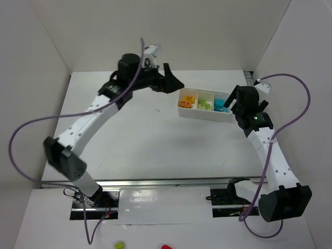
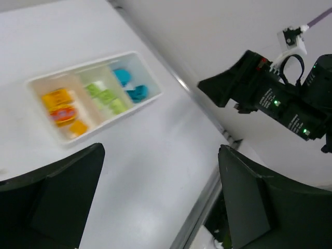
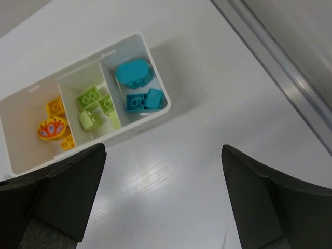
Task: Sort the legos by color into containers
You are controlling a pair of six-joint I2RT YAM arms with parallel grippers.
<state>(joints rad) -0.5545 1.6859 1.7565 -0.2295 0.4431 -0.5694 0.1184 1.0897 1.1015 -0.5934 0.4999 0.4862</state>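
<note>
tray (image 3: 104,52) on table (image 1: 145,135), between both grippers | left compartment: orange/yellow bricks (image 3: 54,129) | middle: lime green bricks (image 3: 96,106) | right: cyan-blue bricks (image 3: 137,88) | right gripper (image 3: 163,197) fingers wide, empty, tray just ahead, no contact | left gripper (image 2: 161,202) same

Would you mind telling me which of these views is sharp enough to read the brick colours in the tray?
Right wrist: sharp, tray and legos crisp, slight glare on the table. Left wrist: blurred, colours still readable. Top external: tray small, soft shadow on the table.
</note>
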